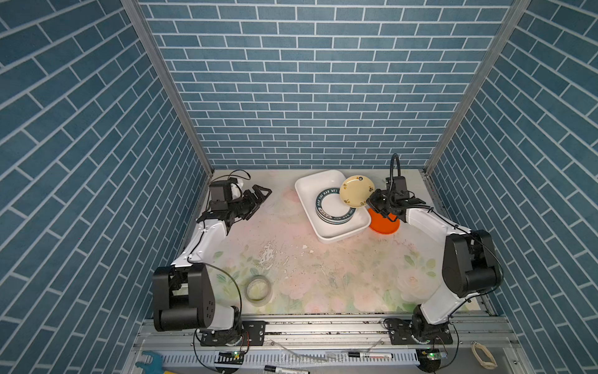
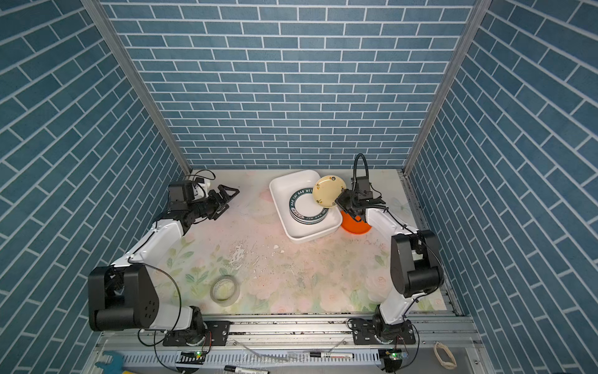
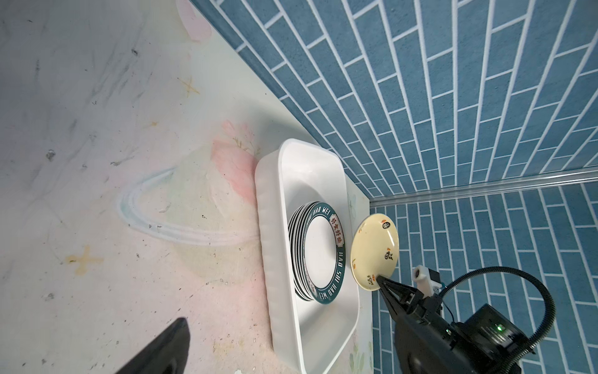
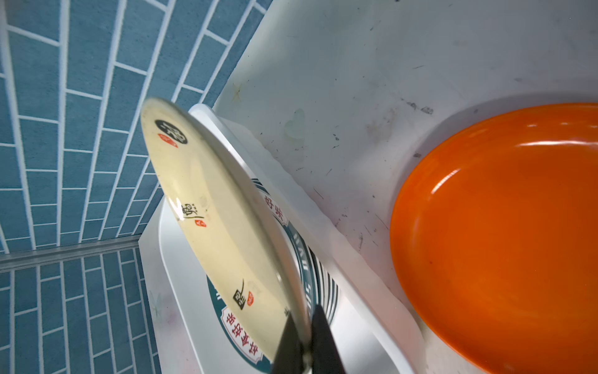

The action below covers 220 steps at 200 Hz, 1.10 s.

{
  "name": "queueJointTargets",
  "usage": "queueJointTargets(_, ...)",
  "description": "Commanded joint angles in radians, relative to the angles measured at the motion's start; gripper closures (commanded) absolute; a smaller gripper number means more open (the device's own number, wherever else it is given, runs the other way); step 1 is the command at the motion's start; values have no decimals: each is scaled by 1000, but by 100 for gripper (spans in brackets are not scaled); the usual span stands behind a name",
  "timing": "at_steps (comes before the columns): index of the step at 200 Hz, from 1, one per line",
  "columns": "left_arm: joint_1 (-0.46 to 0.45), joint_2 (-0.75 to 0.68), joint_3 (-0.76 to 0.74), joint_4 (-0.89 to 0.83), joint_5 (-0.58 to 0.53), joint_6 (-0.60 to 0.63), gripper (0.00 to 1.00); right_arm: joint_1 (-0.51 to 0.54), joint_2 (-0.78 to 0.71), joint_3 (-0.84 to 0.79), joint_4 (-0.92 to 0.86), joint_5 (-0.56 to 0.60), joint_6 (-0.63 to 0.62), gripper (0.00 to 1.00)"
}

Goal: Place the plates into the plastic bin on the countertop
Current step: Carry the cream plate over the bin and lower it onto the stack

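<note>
In both top views the right gripper (image 1: 370,200) pinches the rim of the pale yellow plate (image 1: 356,191), held tilted over the right wall of the plastic bin (image 1: 323,181), with the stack of green-rimmed plates (image 1: 335,209) just to its left; the left gripper (image 1: 262,202) stands wide, empty, well apart. The left wrist view shows a gap between plate and stack. In the right wrist view the fingers (image 4: 326,340) clamp the rim, and 1 orange plate (image 4: 501,243) lies on the countertop (image 4: 356,64) just outside the bin, so the release likely lies toward the stack.
</note>
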Motion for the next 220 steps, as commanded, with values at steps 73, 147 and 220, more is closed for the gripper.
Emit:
queueJointTargets(73,15,-64,14,-57,-51,55,0,110,192,136,152,6,179,99)
queueJointTargets(147,15,-95,11,-35,-38,53,1,149,213,112,153,44,242,98)
queueJointTargets(220,15,-121,2,-13,-36,51,0,174,169,42,136,69,270,97)
